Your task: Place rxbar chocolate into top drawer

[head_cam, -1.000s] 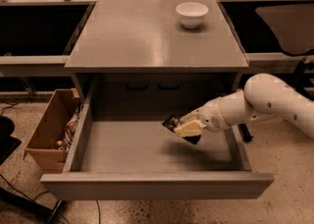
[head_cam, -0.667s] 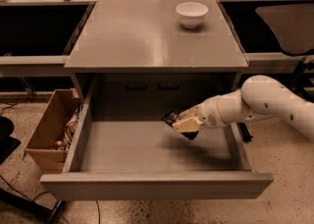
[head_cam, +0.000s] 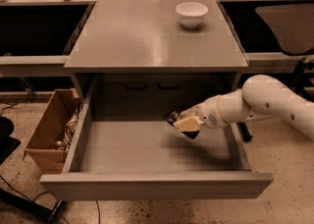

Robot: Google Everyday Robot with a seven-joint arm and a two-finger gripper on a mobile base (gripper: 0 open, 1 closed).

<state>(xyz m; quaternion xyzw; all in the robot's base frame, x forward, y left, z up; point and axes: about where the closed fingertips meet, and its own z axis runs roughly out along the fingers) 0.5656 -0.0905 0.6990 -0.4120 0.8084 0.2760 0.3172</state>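
Observation:
The top drawer [head_cam: 147, 184] of the grey cabinet is pulled wide open, and its smooth grey inside holds nothing. My gripper [head_cam: 183, 123] reaches in from the right, over the right half of the drawer and a little above its floor. It is opening to release the rxbar chocolate [head_cam: 171, 116], a small dark bar whose ends stick out on either side of the pale fingers. The bar is tilted and does not touch the drawer floor.
A white bowl [head_cam: 191, 14] stands at the back right of the cabinet top [head_cam: 147, 41]. A brown cardboard box [head_cam: 49, 132] with clutter sits on the floor left of the drawer. My white arm [head_cam: 274, 102] crosses the drawer's right wall.
My gripper has shifted slightly inside the drawer, with the bar still at its fingers. The drawer and the bowl have not moved.

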